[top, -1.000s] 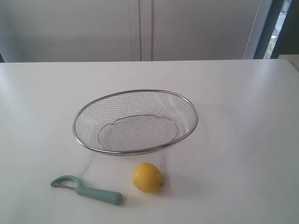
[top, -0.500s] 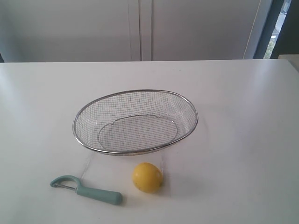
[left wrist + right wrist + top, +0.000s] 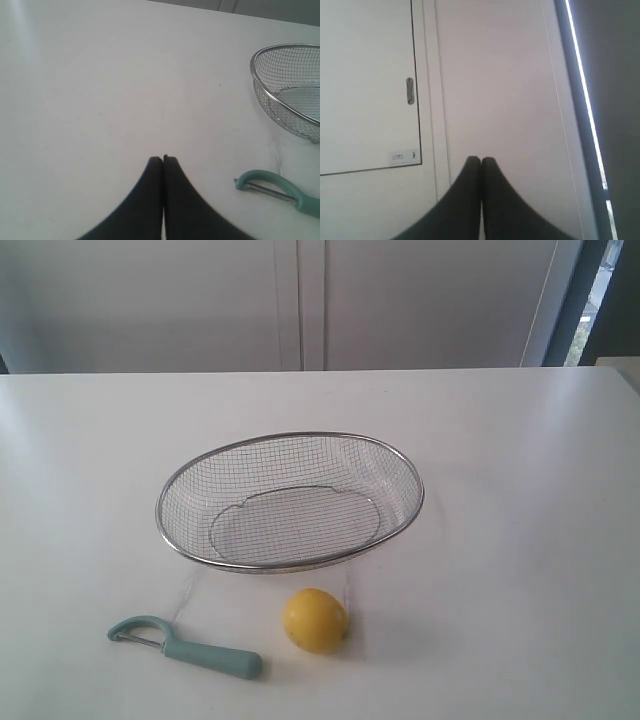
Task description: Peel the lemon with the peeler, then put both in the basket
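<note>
Nothing on the table moved; left gripper (image 3: 163, 159) and right gripper (image 3: 481, 160) both pressed together, empty. Spread left, take peeler (image 3: 190, 651) by handle, 9 o'clock of lemon (image 3: 315, 620).

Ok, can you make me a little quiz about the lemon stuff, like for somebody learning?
1. True or false: the lemon lies inside the basket.
2. In the exterior view, what lies to the left of the lemon? A) a knife B) the peeler C) a spoon
3. Is the left gripper open or shut, and does it hold anything?

Key:
1. False. The lemon sits in front of the basket, outside it.
2. B.
3. Shut, and it holds nothing.
</note>
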Available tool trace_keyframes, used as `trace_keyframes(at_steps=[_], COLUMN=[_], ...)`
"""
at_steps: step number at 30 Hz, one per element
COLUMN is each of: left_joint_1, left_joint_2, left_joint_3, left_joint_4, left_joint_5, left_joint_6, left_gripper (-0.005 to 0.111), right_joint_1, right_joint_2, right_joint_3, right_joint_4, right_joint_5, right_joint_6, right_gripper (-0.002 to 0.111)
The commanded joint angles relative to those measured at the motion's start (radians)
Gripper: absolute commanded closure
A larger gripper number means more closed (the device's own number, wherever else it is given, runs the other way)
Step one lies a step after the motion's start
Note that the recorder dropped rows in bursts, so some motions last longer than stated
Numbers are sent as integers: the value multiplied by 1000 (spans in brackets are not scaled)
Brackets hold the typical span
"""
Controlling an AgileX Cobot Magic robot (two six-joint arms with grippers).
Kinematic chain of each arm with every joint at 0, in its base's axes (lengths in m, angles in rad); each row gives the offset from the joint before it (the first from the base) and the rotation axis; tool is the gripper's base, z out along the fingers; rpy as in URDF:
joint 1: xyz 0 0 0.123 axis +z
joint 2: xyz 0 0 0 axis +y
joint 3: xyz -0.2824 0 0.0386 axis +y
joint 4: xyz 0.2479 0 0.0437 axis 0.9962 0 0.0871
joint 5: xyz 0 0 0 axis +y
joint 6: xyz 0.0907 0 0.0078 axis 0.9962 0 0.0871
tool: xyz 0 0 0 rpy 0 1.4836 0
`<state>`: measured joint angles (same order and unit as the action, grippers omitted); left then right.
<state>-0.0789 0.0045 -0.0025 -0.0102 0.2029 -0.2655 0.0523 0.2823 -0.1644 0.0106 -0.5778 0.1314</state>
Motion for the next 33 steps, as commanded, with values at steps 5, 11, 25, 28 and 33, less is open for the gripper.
trace_keyframes(at_steps=[5,11,25,28,33], left_joint_1=[-3,-3,-3,-3,-3], left_joint_2=[-5,-5,-5,-5,-5], left_joint_3=[3,3,3,3,3], left_joint_4=[-5,-5,-5,-5,-5], left_joint_5=[-1,-1,-1,-1,-1], left_joint_6=[3,3,3,3,3], left_gripper=[107,107,107,107,107], right_joint_1=[-3,-3,-3,-3,-3], right_joint_2=[142,234,439,478,511], right_joint_3=[-116,-190,-386,-429,-483], right_joint_4=[-2,-2,-11,-11,-4], right_joint_5=[242,356,784,882,1005], right_joint_6=[5,4,-23,-23,-23], right_gripper=[108,108,108,108,108])
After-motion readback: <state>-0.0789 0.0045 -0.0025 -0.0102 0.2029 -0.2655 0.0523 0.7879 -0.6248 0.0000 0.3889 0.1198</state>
